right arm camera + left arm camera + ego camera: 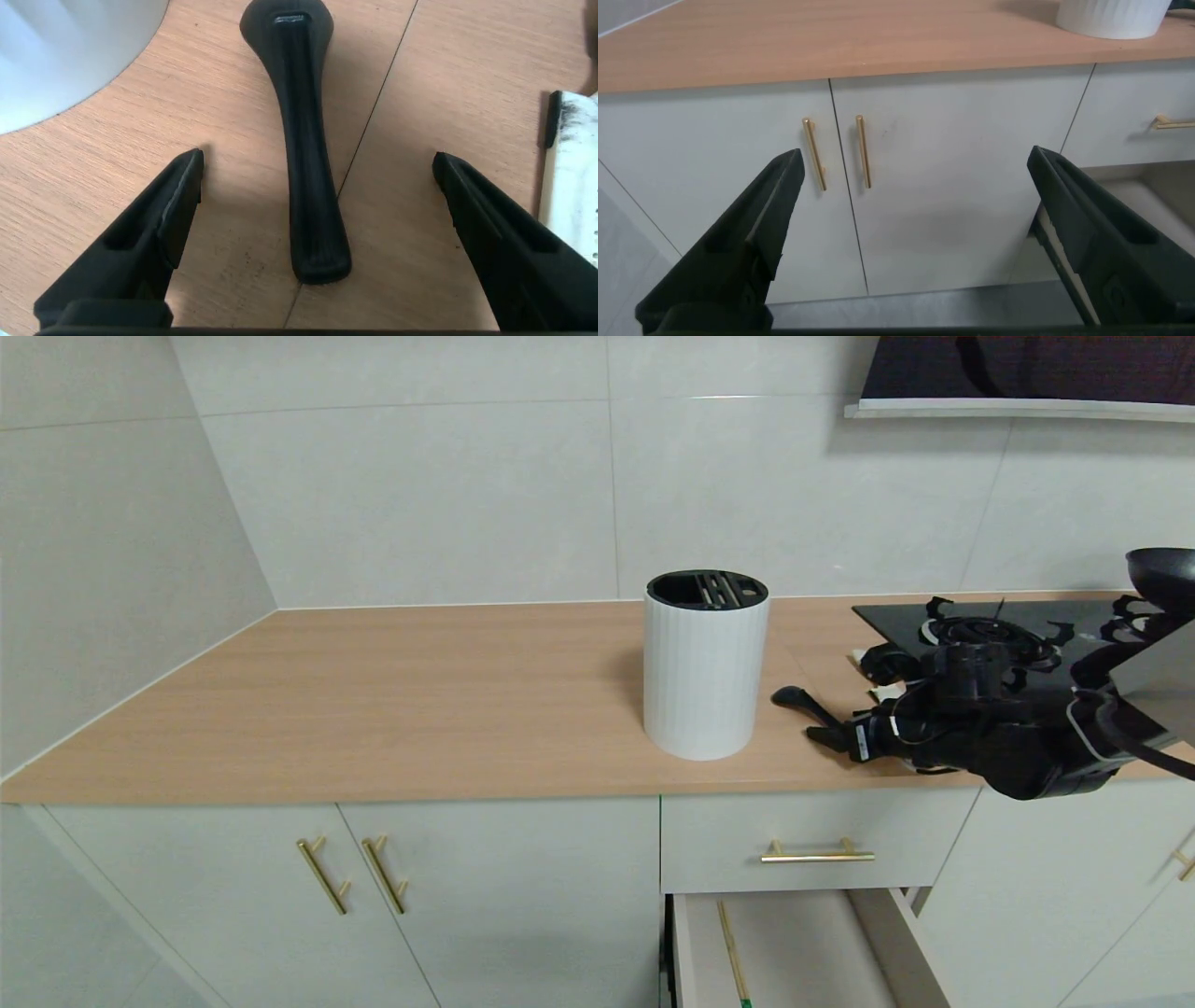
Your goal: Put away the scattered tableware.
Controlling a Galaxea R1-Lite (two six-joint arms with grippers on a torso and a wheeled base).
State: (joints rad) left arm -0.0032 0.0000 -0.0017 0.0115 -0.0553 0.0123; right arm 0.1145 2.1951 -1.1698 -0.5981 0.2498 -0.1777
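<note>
A black utensil handle [795,699] lies flat on the wooden counter [420,700], its rounded end toward a white ribbed utensil holder [706,672] with a black slotted top. My right gripper [848,702] is low over the counter and open, its jaws on either side of the handle [304,140] without touching it. The holder's base [65,56] is just beyond the handle's far end. My left gripper [910,243] hangs open and empty below counter height, facing the cabinet doors [906,187].
A black stove top [990,625] and a dark pan [1162,574] are at the right. A white object [572,187] lies beside the right finger. Below the counter a drawer [794,943] stands pulled out with chopsticks [733,952] inside. Tiled walls close the back and left.
</note>
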